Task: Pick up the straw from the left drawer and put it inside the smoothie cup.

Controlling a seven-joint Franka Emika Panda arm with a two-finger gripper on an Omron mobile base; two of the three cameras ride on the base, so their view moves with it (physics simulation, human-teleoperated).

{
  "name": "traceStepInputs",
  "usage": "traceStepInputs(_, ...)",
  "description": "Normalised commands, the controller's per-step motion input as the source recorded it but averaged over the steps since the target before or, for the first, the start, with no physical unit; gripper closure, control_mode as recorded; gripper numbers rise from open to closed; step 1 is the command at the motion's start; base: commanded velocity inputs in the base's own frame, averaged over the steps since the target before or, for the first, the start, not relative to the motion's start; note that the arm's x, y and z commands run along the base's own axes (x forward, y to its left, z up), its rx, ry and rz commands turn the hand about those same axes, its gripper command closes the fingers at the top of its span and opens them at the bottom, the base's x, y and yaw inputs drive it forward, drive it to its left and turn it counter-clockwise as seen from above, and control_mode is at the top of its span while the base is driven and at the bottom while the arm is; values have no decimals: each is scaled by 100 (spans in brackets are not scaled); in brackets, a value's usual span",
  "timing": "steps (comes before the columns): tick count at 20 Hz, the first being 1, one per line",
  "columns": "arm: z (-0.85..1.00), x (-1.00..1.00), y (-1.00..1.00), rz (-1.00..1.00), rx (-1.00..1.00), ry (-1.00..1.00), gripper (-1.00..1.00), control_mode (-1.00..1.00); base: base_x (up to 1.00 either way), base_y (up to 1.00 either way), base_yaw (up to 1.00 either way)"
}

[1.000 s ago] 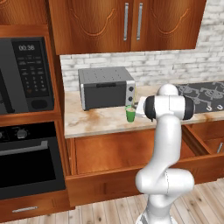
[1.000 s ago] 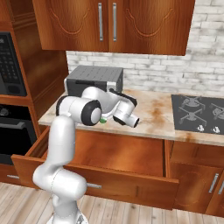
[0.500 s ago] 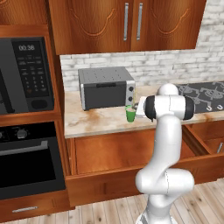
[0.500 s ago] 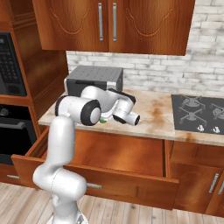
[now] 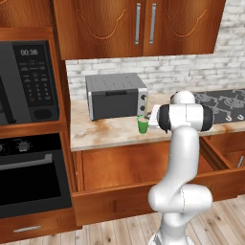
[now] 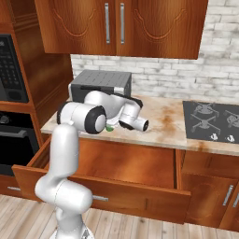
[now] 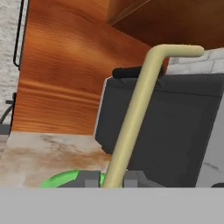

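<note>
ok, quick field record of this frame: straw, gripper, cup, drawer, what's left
straw: pale, bent tip up, clamped at its lower end between the fingertips
gripper: shut on the straw, beside the cup
smoothie cup: green, upright on the counter in front of the toaster oven
left drawer: pulled open
remaining: straw not yet in the cup; hand view shows the cup rim just left of the fingertips
</note>
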Motion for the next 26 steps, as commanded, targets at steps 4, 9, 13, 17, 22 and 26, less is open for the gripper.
traceStepInputs(4,0,10,4,-3,-7,0,100,-100,0,0,0)
traceStepInputs(9,0,9,3,-2,-5,0,-100,-100,0,0,0)
traceStepInputs(13,0,3,0,-1,-2,0,-100,-100,0,0,0)
traceStepInputs(17,0,0,0,-1,-1,0,-100,-100,0,0,0)
traceStepInputs(22,0,0,0,-1,0,0,-100,-100,0,0,0)
traceStepInputs(26,0,0,0,0,0,0,-100,-100,0,0,0)
